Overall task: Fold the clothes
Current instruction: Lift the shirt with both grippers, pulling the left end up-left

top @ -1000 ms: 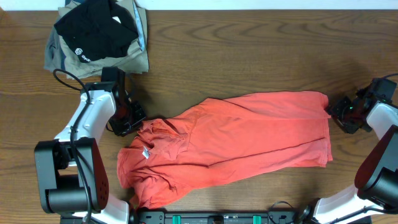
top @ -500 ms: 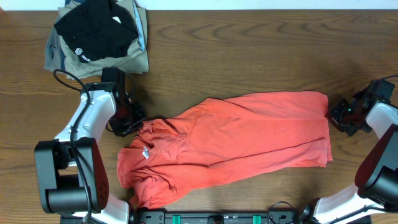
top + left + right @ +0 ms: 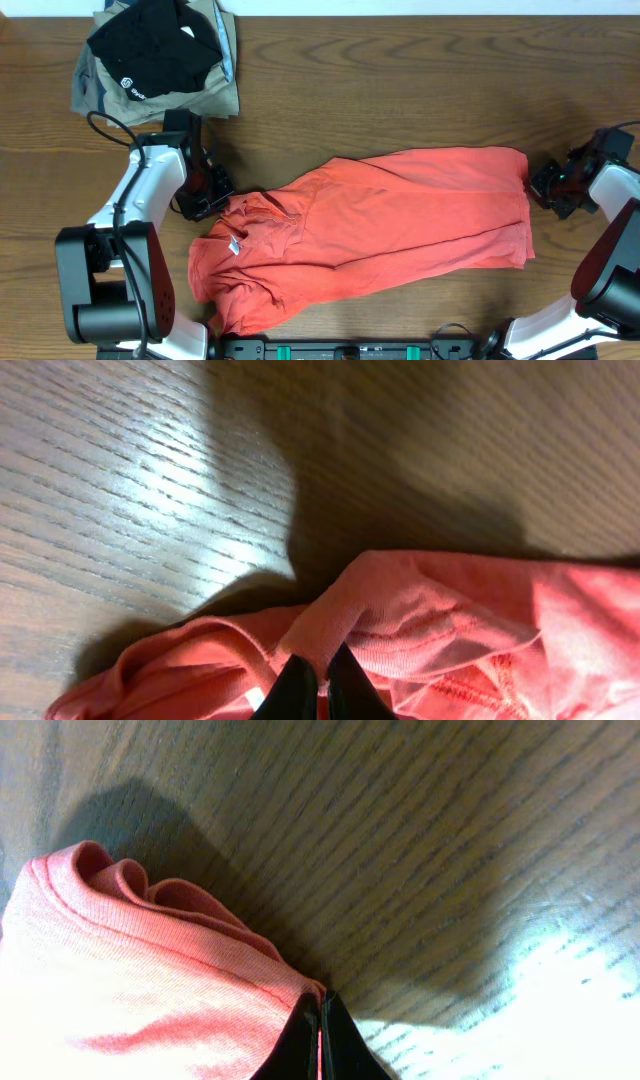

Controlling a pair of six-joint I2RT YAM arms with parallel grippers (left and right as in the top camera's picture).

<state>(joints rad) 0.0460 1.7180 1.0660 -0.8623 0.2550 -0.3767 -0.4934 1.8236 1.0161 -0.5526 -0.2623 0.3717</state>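
The clothes [image 3: 380, 230], a red-orange T-shirt, lie crumpled across the middle of the wooden table with a white neck tag [image 3: 234, 246] showing near the left end. At the shirt's upper left edge my left gripper [image 3: 222, 197] is shut on a bunched fold of the clothes [image 3: 400, 630], pinched between its black fingers [image 3: 296, 695]. At the right edge my right gripper [image 3: 537, 185] is shut on the hem of the clothes [image 3: 150, 990], a thin strip of fabric caught between its fingers [image 3: 345, 1045].
A black folded garment [image 3: 155, 48] with a small white logo lies on a khaki-grey folded garment [image 3: 200, 92] at the back left corner. Bare wood table [image 3: 400, 80] spreads behind the shirt. The arm bases stand along the front edge.
My right gripper has shut on the shirt's right hem. The left gripper and the shirt stay where they were.
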